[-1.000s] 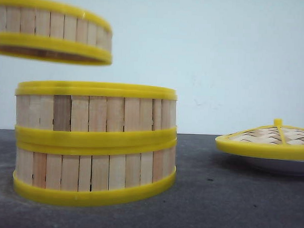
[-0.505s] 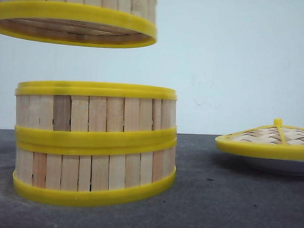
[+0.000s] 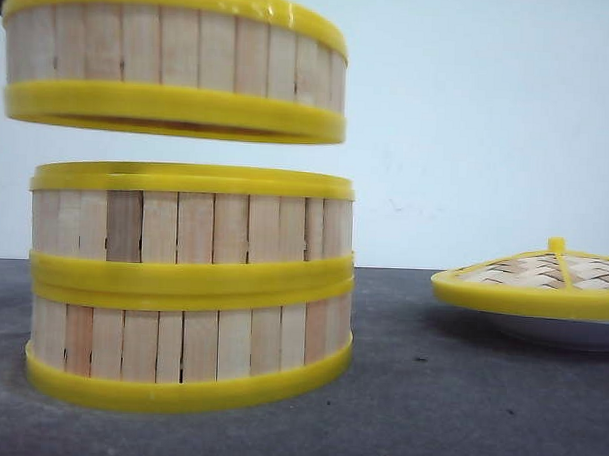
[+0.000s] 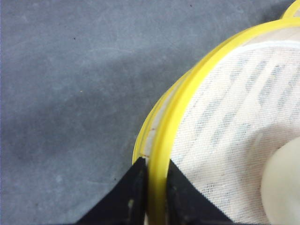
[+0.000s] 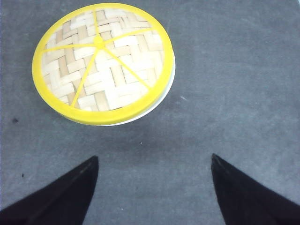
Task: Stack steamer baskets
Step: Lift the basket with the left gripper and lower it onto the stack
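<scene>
3 steamer baskets point(image 3: 187, 284): 2 stacked, 1 aloft | 1 lid point(image 3: 543, 284) | 1 plate point(image 3: 561, 331)

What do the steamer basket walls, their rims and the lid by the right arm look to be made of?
Basket walls: pale vertical slats with grain, likely unfinished wood or bamboo. Rims: uniform glossy yellow, apparently moulded plastic. The raised basket's floor: whitish open-weave cloth or mesh. Lid: woven pale strips, probably bamboo, under a yellow plastic-looking frame.
</scene>
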### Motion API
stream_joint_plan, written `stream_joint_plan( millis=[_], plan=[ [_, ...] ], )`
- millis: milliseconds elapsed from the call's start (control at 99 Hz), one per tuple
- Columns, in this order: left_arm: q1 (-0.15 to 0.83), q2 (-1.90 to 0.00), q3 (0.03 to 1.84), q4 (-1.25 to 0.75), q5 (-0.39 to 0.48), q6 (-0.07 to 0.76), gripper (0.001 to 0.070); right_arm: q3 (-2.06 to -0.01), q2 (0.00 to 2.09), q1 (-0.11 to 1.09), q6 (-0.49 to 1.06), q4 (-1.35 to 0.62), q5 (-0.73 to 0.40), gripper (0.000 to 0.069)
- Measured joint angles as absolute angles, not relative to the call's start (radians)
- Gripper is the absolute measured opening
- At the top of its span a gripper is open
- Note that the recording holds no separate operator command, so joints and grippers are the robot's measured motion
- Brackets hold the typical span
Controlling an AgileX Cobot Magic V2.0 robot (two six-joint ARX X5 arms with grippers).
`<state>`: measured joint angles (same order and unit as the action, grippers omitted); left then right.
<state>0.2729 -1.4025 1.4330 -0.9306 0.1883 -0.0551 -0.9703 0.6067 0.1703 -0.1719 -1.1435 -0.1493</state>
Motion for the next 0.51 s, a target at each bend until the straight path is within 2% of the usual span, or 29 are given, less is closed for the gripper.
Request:
stream_joint_plan(
  millis=[505],
  plan=[
    [0.285,-1.481,1.431,-0.912,0.191,-0.051,0.0022,-0.970,0.607,0.170,-0.172,-1.143,-0.150,0.0471]
  ],
)
